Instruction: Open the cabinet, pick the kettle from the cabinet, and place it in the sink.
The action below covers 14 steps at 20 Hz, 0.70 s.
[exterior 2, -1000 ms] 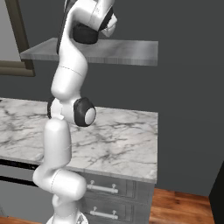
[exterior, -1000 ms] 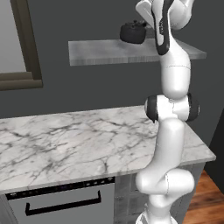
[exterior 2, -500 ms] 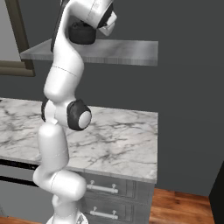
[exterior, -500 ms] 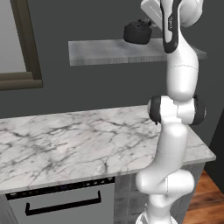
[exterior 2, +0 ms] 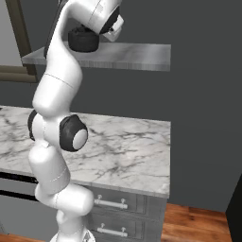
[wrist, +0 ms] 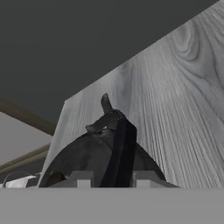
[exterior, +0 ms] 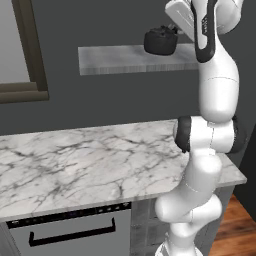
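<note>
since the earlier frames the kettle (exterior: 160, 41) has sunk a little with the hand, and the upper arm has drawn more upright; the base views hold their framing, so this is no camera shift. now the kettle sits just above the grey wood-grain shelf (exterior: 120, 59), whether it touches the board or hangs clear cannot be told. in the right base view the kettle (exterior 2: 83, 40) is partly hidden behind the white wrist, over the shelf (exterior 2: 137, 54).

the gripper (wrist: 113, 178) is pressed close about the kettle's arched handle: in the hand view the flat dark strap of the handle runs down between the two pale finger blocks, and the kettle (wrist: 78, 157) bulges round and matte black on either side, its short spout pointing up and away over the shelf (wrist: 175, 105), whose grain is long, streaked and swirled.

below, the marble counter (exterior: 95, 165) is white with grey veining, smooth and square-edged. under it a dishwasher front (exterior: 75, 232) carries a dark bar handle. in the right base view grey drawers (exterior 2: 120, 208) with slim metal pulls sit beneath the counter (exterior 2: 127, 146), and a strip of reddish wood floor (exterior 2: 198, 224) shows. a dark-framed window (exterior: 22, 55) stands at the left. no writing or labels are legible anywhere.
</note>
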Motion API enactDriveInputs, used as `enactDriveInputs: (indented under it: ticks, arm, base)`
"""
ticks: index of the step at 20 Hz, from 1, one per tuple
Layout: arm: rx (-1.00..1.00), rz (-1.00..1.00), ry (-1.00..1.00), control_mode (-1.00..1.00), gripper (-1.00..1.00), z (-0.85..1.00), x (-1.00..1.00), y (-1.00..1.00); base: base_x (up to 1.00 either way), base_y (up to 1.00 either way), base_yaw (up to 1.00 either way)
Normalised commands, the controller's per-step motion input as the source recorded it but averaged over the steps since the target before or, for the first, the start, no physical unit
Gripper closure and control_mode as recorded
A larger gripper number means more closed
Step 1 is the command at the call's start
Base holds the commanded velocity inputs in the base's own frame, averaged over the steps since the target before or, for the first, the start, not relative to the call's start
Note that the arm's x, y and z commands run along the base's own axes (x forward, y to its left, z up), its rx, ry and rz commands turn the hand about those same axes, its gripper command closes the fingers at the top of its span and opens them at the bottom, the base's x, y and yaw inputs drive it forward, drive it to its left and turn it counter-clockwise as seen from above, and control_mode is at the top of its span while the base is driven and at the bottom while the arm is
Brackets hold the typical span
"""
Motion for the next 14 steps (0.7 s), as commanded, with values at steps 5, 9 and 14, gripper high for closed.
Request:
enactDriveInputs:
  ticks: [5, 9, 14]
  arm:
    - [0.00, 0.00, -0.07, -1.00, 1.00, -0.12, -0.41, 0.15]
    - [0.00, 0.00, -0.04, -1.00, 1.00, -0.08, -0.39, 0.13]
    - [0.00, 0.00, 0.00, -1.00, 1.00, -0.02, -0.36, 0.08]
  base:
    - [0.00, 0.00, 0.00]
    - [0.00, 0.00, 0.00]
    - [0.00, 0.00, 0.00]
